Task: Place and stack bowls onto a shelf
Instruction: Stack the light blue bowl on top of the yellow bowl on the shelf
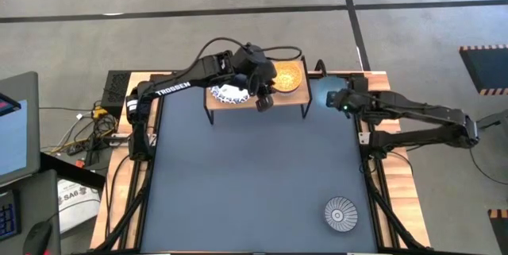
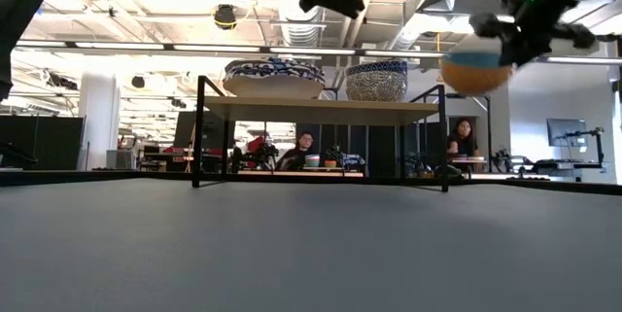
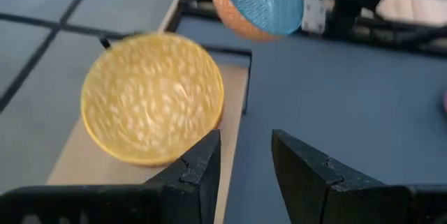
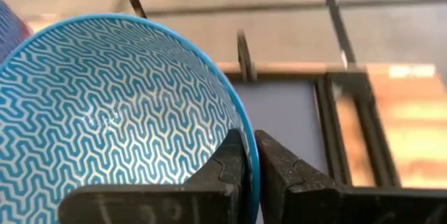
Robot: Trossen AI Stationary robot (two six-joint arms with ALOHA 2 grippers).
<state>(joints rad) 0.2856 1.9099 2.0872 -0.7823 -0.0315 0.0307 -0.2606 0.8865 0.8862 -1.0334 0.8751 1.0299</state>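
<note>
Step in hand: carrying the light blue bowl point(image 4: 112, 105), rim pinched in the right hand point(image 4: 249, 158), aloft just off the shelf point(image 1: 298, 96) at the desk's far edge. Left hand point(image 3: 244, 158) open, empty, above the shelf's front edge beside the yellow bowl point(image 3: 152, 97). Next, probably: lower the blue bowl squarely into the yellow one, then release.

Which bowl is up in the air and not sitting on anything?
The light blue bowl. The right gripper pinches its rim and holds it beside the shelf. The yellow bowl sits on the shelf, and the striped bowl on the table.
</note>
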